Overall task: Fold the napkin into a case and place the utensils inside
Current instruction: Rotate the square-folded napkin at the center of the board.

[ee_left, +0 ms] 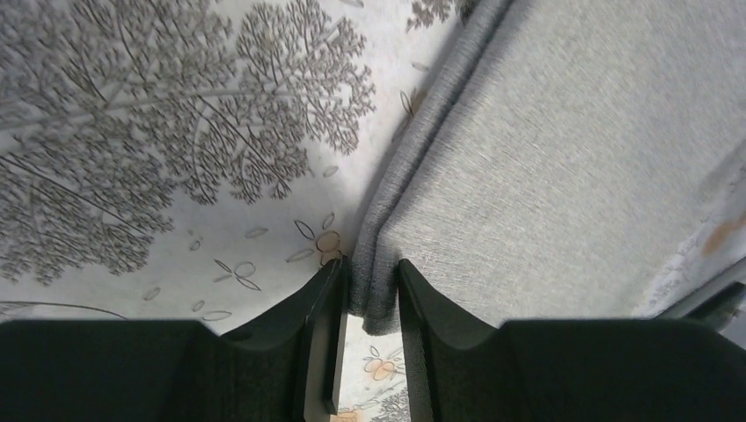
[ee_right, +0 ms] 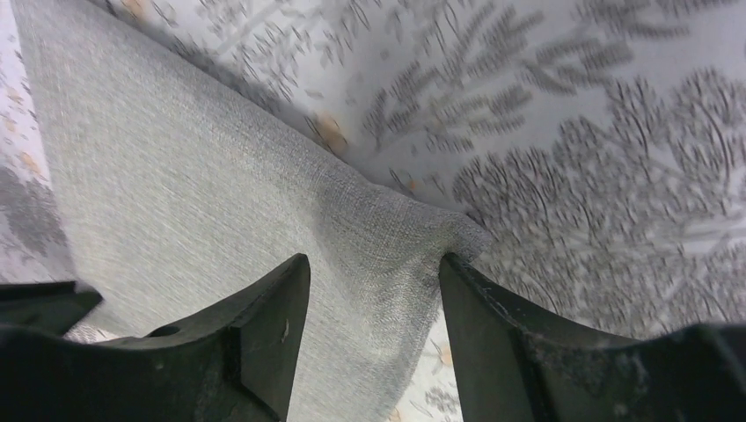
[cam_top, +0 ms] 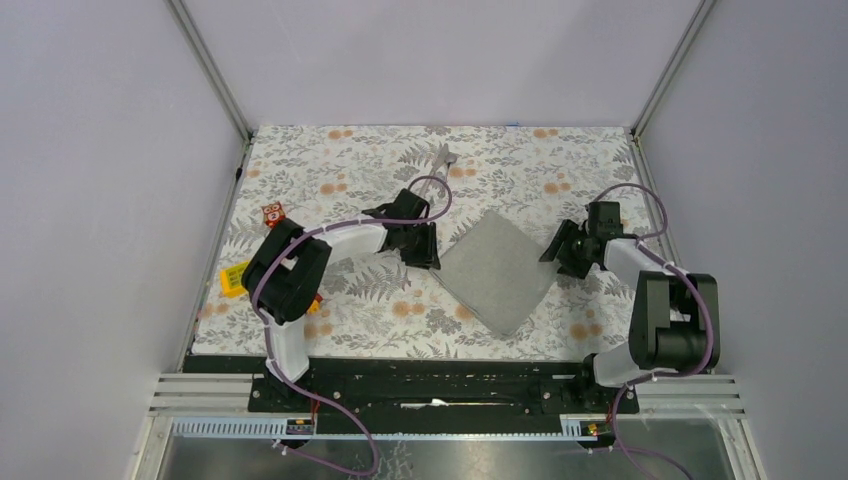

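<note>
Floral tablecloth (cam_top: 330, 170) | left claw (ee_left: 369, 280) pinches napkin (cam_top: 497, 270) corner | right claw (ee_right: 374, 274) straddles opposite corner

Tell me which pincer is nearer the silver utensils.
Left. The left pincer is at the napkin's corner, just this side of the utensils; the right pincer sits farther right, at the opposite corner.

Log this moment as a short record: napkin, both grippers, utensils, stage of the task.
napkin: grey square lying flat, cornerwise, on the floral tablecloth
left gripper: jaws narrow, napkin's left corner between them; grip unclear
right gripper: open, straddling napkin's right corner
utensils: silver, near the far edge, apart from napkin
stage: no pouch formed yet
</note>
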Controlling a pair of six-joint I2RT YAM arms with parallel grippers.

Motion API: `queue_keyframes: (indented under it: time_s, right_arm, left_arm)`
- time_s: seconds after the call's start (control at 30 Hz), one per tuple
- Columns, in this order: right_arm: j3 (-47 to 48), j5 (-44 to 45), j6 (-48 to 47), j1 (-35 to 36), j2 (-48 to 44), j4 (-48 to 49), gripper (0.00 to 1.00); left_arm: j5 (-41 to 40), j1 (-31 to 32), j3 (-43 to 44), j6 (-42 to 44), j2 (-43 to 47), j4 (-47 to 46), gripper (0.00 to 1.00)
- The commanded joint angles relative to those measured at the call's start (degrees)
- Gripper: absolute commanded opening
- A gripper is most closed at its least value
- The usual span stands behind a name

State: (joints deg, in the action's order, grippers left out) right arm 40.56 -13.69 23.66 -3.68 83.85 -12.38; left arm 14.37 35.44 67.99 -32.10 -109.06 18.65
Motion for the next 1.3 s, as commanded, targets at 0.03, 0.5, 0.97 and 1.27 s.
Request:
queue_keyframes:
  time_s: [0.03, 0.5, 0.97, 1.27]
  right_arm:
    - [6.15, -0.13, -1.3, 1.28, 9.1, 3.8, 0.63]
    - [23.08, 14.68, -5.65, 13.03, 4.82, -16.07, 0.97]
    - [-3.93, -3.98, 7.98, -0.27, -19.74, -24.51, 0.88]
    - [-7.3, -1.81, 8.68, -0.27, -21.7, -23.61, 0.61]
  left_arm:
    - [4.31, 0.88, -11.91, -7.92, 2.81, -6.2, 0.33]
    - [2.4, 14.69, -25.72, -22.21, 15.3, -12.94, 0.42]
    - [10.62, 13.91, -18.64, -16.61, 19.61, -9.99, 0.47]
    - [13.4, 12.43, -13.61, -19.8, 12.83, -18.18, 0.45]
